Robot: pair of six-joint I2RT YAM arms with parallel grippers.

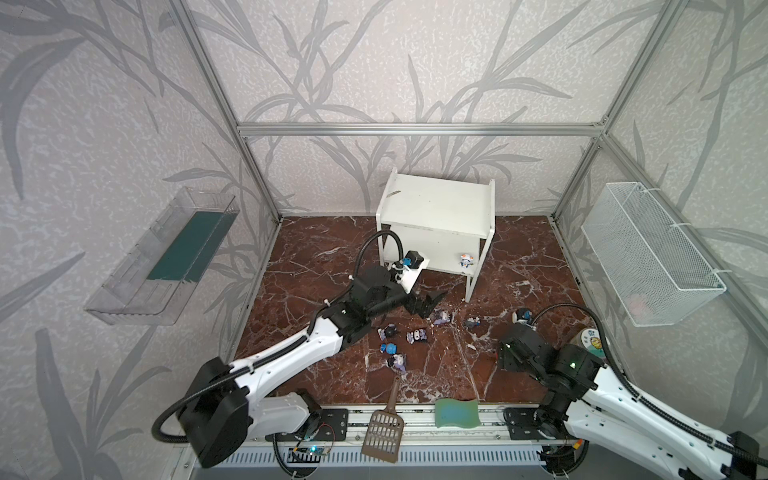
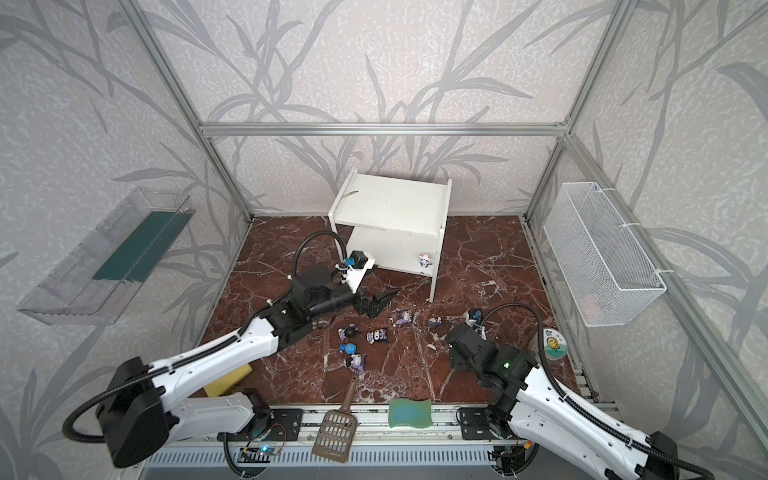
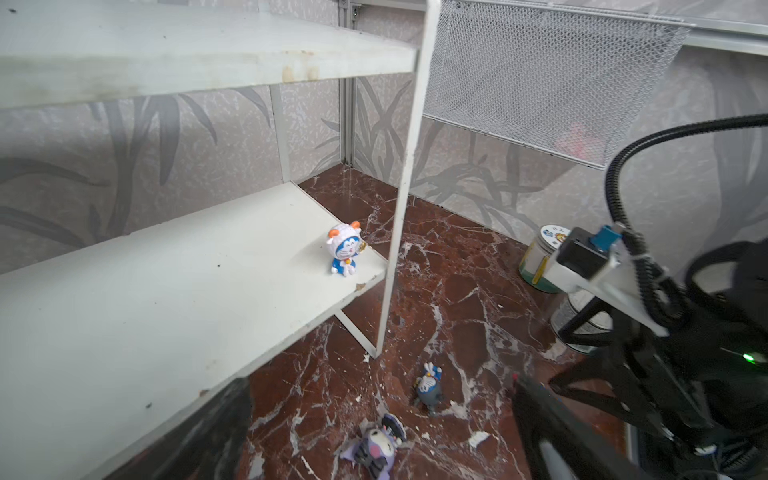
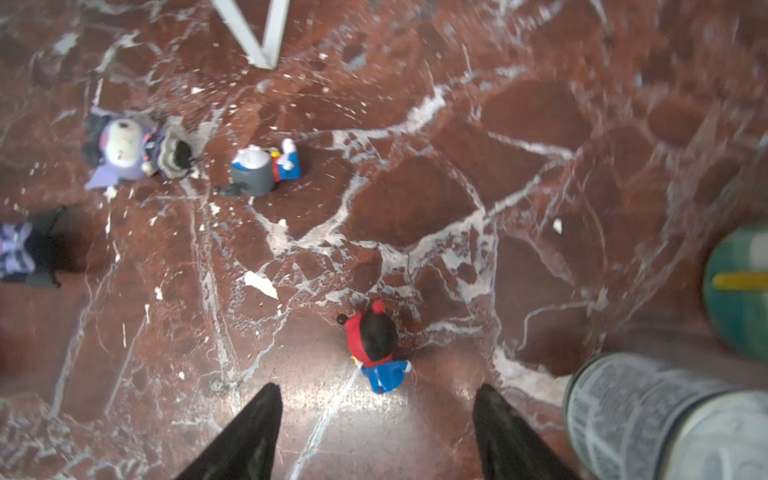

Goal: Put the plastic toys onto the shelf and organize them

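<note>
Right wrist view shows the right gripper [image 4: 378, 390], jaws apart and empty, just short of the red-and-black-headed toy [image 4: 374, 345] lying on the desk [image 4: 519, 166] well in front of the shelf [image 4: 277, 29] leg; recommend centring them about its head and closing gently.

In both top views I have the shelf [image 1: 436, 208] at centre, near the back wall. One toy [image 1: 466, 261] stands on its lower board, at the right end. Below the shelf in the frame, four toys [image 1: 417, 336] bunch on the table [image 1: 316, 257], with two more toys [image 1: 444, 318] up and to their right. The scoop [image 1: 384, 432] lies at bottom centre, the sponge [image 1: 457, 412] just to its right. The tray [image 1: 162, 257] hangs at left, the basket [image 1: 652, 253] at right, a jar [image 2: 555, 343] below the basket. In my right wrist view another toy [image 4: 376, 347] lies just ahead of the right gripper [image 4: 378, 390].
</note>
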